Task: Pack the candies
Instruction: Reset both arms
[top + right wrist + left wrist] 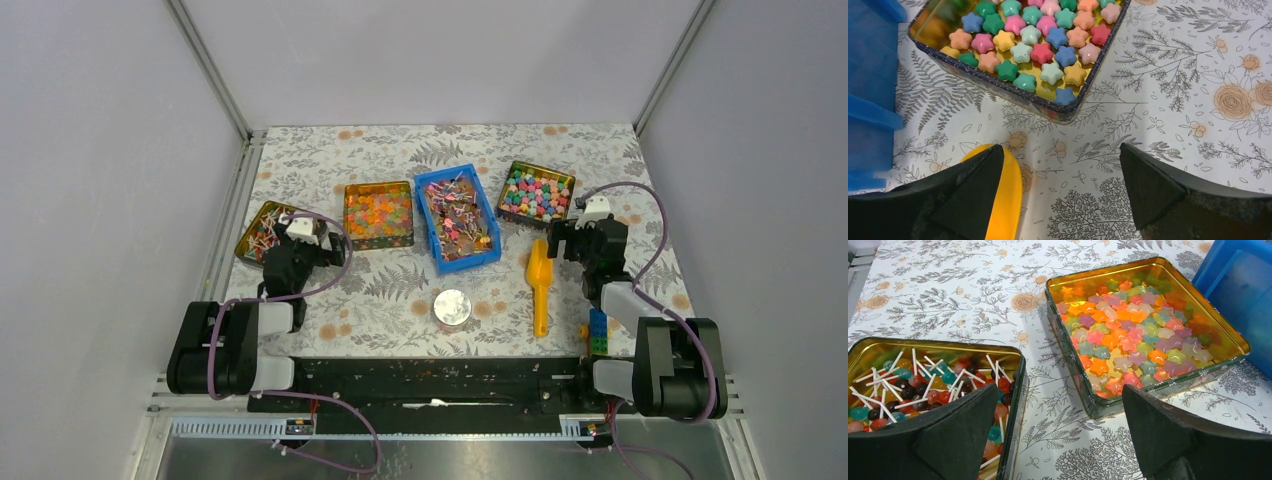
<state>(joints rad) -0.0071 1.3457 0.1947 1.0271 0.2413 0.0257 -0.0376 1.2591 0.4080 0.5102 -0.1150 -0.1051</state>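
Observation:
The candies (458, 216), a mix of lollipops on white sticks and star-shaped sweets, fill a blue bin (492, 222) at the table's middle. Only the bin's wall shows in the left wrist view (1243, 295) and the right wrist view (870, 90). My left gripper (306, 232) (1059, 395) is open over bare tablecloth between two tins and holds nothing. Open too, my right gripper (562, 240) (1060, 150) hangs just above the table with its left finger over the head of a yellow scoop (1005, 195).
A gold tin of lollipops (262, 228) (923, 380) sits far left. A tin of orange jelly stars (378, 214) (1138, 335) is next to it. A tin of pastel stars (537, 191) (1033, 45) stands right of the bin. The yellow scoop (540, 285), a small round tin (451, 306) and toy blocks (597, 332) lie nearer.

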